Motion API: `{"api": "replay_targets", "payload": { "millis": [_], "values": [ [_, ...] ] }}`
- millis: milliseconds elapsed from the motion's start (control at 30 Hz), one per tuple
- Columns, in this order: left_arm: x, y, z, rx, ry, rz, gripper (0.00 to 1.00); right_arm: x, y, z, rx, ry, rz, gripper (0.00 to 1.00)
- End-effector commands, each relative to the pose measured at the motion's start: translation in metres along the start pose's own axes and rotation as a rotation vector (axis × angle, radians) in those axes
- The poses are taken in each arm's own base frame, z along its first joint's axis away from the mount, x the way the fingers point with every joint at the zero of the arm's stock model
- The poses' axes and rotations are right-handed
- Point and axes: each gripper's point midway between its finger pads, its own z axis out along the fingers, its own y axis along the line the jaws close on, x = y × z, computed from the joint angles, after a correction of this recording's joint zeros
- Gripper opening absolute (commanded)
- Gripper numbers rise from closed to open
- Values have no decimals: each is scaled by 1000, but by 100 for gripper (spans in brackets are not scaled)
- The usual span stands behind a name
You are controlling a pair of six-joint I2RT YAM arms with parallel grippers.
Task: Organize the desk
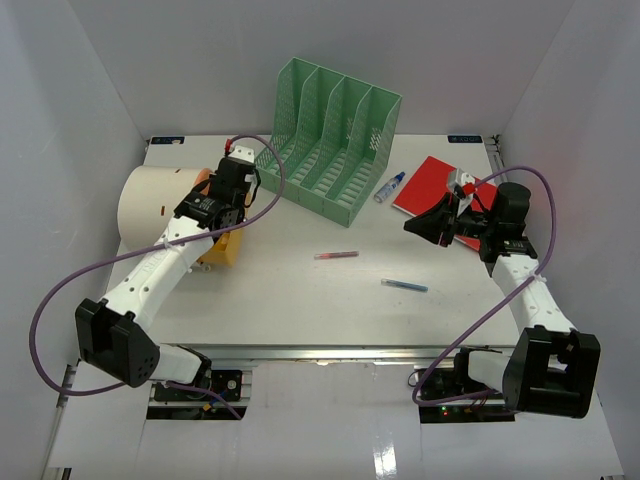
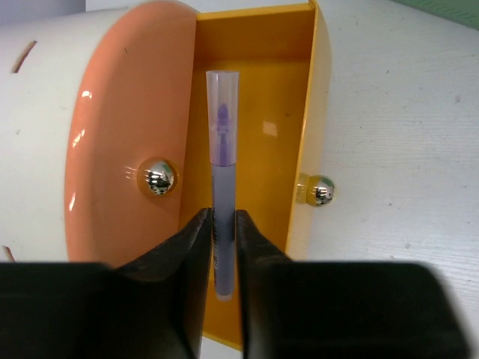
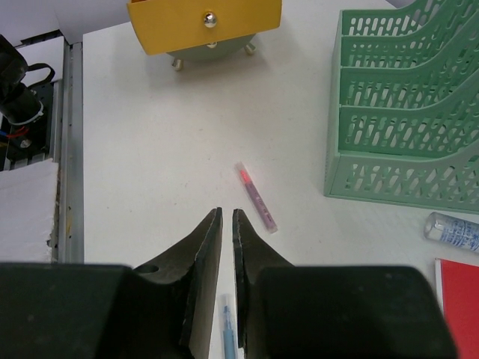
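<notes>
Step in hand, as judged: stowing purple pen [image 2: 223, 149] in open yellow drawer [image 2: 273, 97] of white-and-orange drawer unit [image 2: 127, 112], at left side of surface [image 1: 290, 310].

Left hand [image 2: 223, 218] over drawer, fingers pinching pen's near end. Pen lined up lengthwise with drawer, inside its walls. Resting on drawer floor or just above it: cannot tell.

Right hand [image 3: 227, 213] closed, nothing between fingers, hovering over right side of surface near red notebook [image 1: 430, 180].

Loose on surface:
- pink pen [image 1: 336, 255] at middle
- blue pen [image 1: 404, 286] to its right and nearer the front rail, directly under right hand in wrist view
- small bottle [image 1: 390, 187] between green file rack [image 1: 335, 135] and notebook

Rack at rear centre.

Progress, as judged: early to middle. One pen at drawer; two pens, bottle and notebook not yet put away.

Next move calls for parting left fingers to drop pen inside drawer, then lifting straight up clear of drawer walls. After that, probably going for pink or blue pen. For right hand: opening first before any pick.
</notes>
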Motion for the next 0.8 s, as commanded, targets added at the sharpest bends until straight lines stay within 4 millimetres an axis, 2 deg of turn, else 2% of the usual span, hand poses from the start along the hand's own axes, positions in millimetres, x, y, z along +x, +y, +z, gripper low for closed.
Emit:
{"api": "replay_targets", "payload": {
  "millis": [0,100,133,233,300,367,433,467,533,567,633,767],
  "values": [
    [-1,7,-7,-17,-20,-62,52,-7,3,-1,-46,7,-48,21],
    [-6,-1,-11,34,-36,-97,68,4,8,3,-76,35,-127,34],
    [-10,-3,-14,55,-46,-113,73,15,9,4,-76,67,-143,40],
    [-23,-9,-27,128,-86,-170,80,46,21,25,-105,230,-178,51],
    [-34,-16,-41,208,-124,-226,85,74,30,37,-115,360,-184,55],
    [-43,-22,-60,305,-173,-268,91,110,19,38,-31,531,-195,58],
    [-49,-31,-83,422,-228,-323,95,146,26,45,-8,685,-181,62],
    [-56,-30,-97,464,-272,-337,97,151,24,45,14,722,-205,65],
    [-51,-35,-119,558,-318,-386,98,177,9,35,131,869,-191,69],
    [-52,-32,-132,590,-354,-408,98,184,6,33,157,910,-198,70],
    [-40,-35,-140,631,-352,-448,98,187,2,31,198,939,-174,72],
    [-19,-30,-173,723,-414,-508,98,204,15,17,160,1045,-129,81]
  ]
}}
